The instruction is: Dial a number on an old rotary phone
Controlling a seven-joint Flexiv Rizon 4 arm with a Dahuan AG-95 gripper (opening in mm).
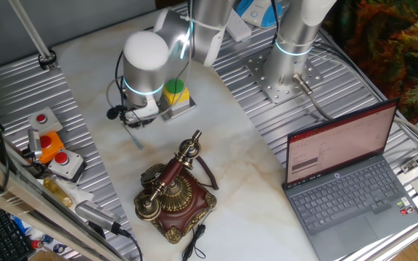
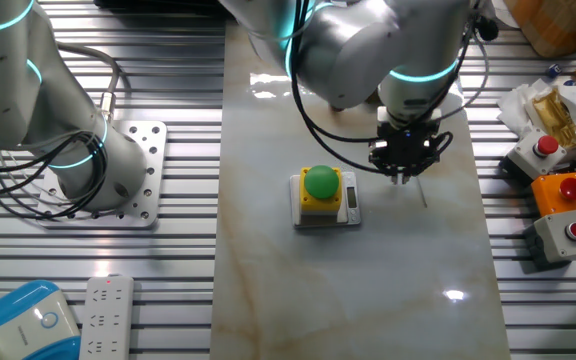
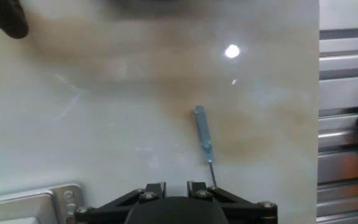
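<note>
The old rotary phone [image 1: 174,194], with a dark red-brown base, brass dial and its handset on the cradle, stands at the near middle of the marble top; it shows only in one fixed view. My gripper [image 1: 133,120] hangs over the marble behind the phone, well apart from it, to the left of the yellow box here and to its right in the other fixed view [image 2: 404,172]. In the hand view the gripper [image 3: 176,186] has a narrow empty gap between its jaws. A thin blue-handled tool [image 3: 202,138] lies flat on the marble just beyond the right finger.
A yellow box with a green button [image 2: 320,190] sits beside the gripper. Grey boxes with red buttons [image 1: 58,158] stand on the ribbed side panel. An open laptop [image 1: 347,181] is at the right. A second arm's base [image 1: 287,69] is at the back.
</note>
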